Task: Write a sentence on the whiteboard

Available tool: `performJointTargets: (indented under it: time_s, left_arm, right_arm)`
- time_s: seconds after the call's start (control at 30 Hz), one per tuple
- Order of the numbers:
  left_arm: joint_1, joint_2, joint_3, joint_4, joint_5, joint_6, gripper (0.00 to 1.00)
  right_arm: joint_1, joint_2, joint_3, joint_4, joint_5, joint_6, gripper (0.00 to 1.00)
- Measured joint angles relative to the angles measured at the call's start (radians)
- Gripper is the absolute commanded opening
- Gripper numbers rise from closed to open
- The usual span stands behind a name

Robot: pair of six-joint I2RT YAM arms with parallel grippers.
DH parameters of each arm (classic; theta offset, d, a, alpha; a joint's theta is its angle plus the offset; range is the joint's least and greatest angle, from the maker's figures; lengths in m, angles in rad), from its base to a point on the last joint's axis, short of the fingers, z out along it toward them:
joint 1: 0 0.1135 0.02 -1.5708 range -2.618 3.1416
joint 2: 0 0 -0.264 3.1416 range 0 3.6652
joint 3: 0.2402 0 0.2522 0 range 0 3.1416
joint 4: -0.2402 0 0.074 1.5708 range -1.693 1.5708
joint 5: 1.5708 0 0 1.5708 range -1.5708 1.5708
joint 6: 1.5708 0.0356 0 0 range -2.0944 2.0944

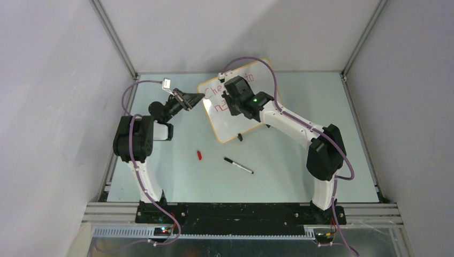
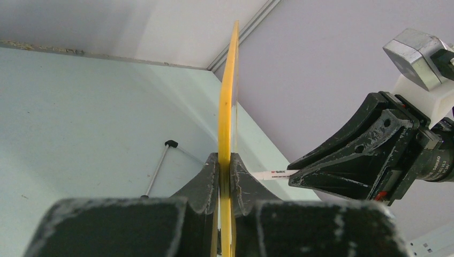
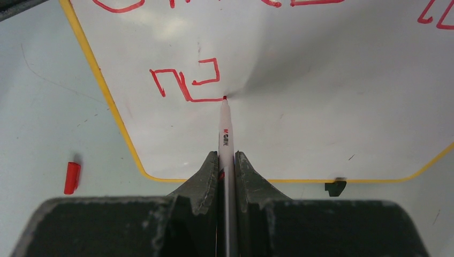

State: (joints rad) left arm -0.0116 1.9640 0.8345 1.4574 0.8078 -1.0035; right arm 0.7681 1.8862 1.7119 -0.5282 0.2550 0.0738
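Note:
The whiteboard [image 1: 242, 119] stands tilted on the table, white with a yellow rim. My left gripper [image 1: 201, 97] is shut on its left rim; in the left wrist view both fingers of this gripper [image 2: 225, 160] pinch the yellow edge [image 2: 227, 80]. My right gripper [image 1: 229, 105] is shut on a white red-ink marker [image 3: 226, 134]. The marker's tip touches the whiteboard [image 3: 321, 107] at the end of a red stroke. The sentence [image 3: 184, 83] shows there as an "n" and a part-drawn letter, under a cut-off upper row. From above, the sentence [image 1: 213, 91] is partly hidden by my right arm.
A red marker cap [image 1: 199, 155] lies on the table in front of the board, the same cap [image 3: 72, 178] at the left in the right wrist view. A black pen [image 1: 238, 165] lies nearer the arm bases. A black clip foot [image 3: 335, 187] sits at the board's lower rim.

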Motion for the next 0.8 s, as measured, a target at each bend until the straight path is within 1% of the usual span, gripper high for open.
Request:
performJointTargets:
  time_s: [0.4,0.8]
  left_arm:
    - [0.0,0.0,0.0,0.008,0.005,0.0,0.0]
    - [0.0,0.0,0.0,0.008,0.006,0.0,0.0]
  right_arm:
    - [0.009,-0.014,0.01,0.013,0.0,-0.011,0.0]
    - [0.034,-0.01,0.097,0.015,-0.006,-0.027,0.0]
